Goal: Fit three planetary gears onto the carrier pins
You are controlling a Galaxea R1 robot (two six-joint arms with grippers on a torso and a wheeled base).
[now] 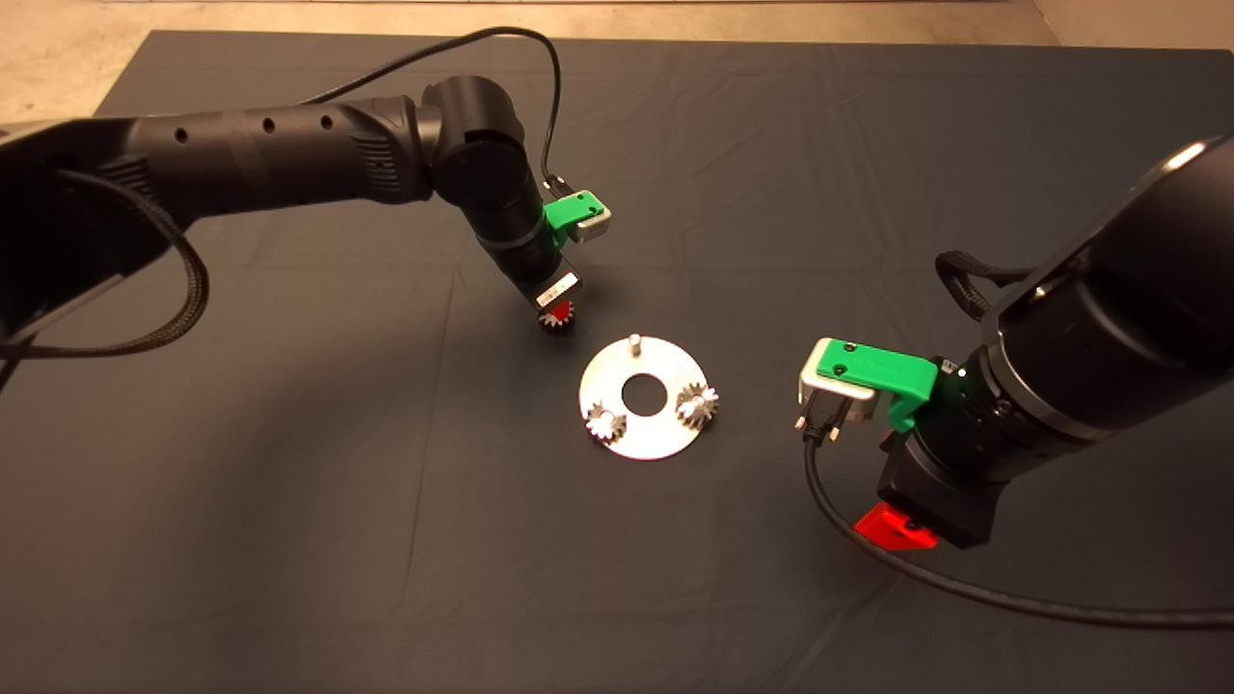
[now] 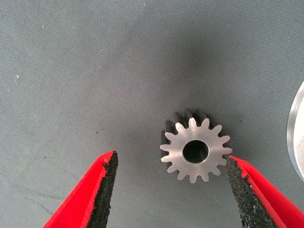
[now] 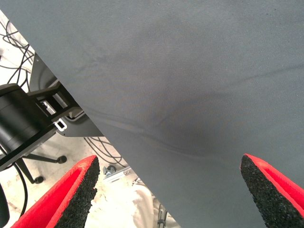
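Here the left end effector (image 2: pixel 171 190) hung low over the dark mat (image 1: pixel 289 482) just beside the silver disc (image 1: pixel 656 436), its red fingers (image 2: pixel 90 194) spread apart on either side of a loose gear (image 2: pixel 194 151) that lay flat on the mat, one pad just beside its teeth. Two gears (image 1: pixel 605 422) (image 1: pixel 696 406) sat on the disc, and one carrier pin (image 1: pixel 635 343) stood bare. The right end effector (image 3: pixel 166 190), released and gaping, waited over the mat's near right part, well apart from the disc.

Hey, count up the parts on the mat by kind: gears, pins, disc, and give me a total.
Gears: 3, two on the disc, one loose on the mat
Pins visible: 1, bare
Disc: 1
Total: 5
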